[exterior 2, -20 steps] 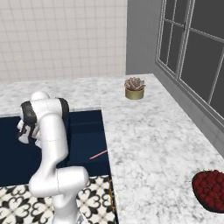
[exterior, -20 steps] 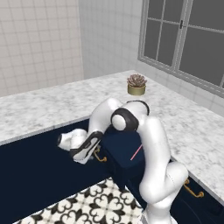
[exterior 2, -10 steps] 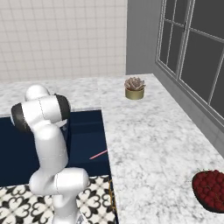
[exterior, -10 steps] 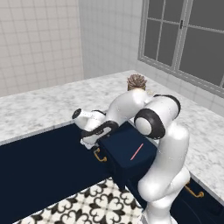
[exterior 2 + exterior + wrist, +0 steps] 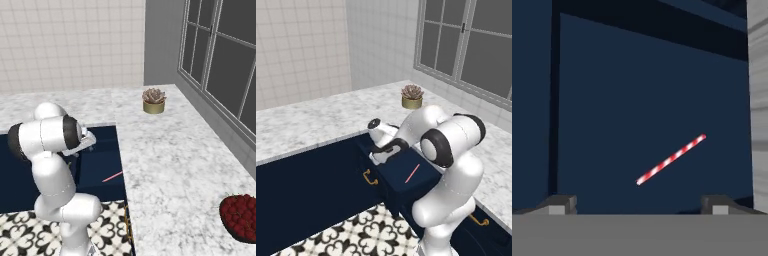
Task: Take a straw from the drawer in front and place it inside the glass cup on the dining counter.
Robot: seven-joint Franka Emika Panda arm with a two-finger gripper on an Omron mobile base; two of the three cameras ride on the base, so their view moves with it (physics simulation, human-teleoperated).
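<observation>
A: Navy is most of what the hand view gives: the flat floor of the drawer, with the straw lying on it, red and white stripes, slanting from about 8 o'clock up to 2 o'clock.

B: And the gripper?

A: Its two tips rise at the bottom edge, one toward 7 o'clock and one toward 5 o'clock, set wide apart with nothing between them. The straw lies above the gap, clear of both tips.

B: Where does the straw sit in the drawer?

A: In the left base view the drawer is pulled out from the navy cabinet front, its gold handle at the 9 o'clock side. The straw rests on the drawer floor, toward the 3 o'clock side, close to the robot's body. The gripper hangs over the drawer's far part, at about 10 o'clock from the straw.

B: The other side?

A: In the right base view the straw lies near the drawer's 3 o'clock edge, just beside the marble counter. The hand shows just right of the arm's elbow there.

B: Anything on the marble?

A: A potted succulent stands at the far end, near 12 o'clock, below the window. A bowl of red fruit sits at 4 o'clock, cut by the frame edge. Patterned floor tiles show at 7 o'clock.
</observation>
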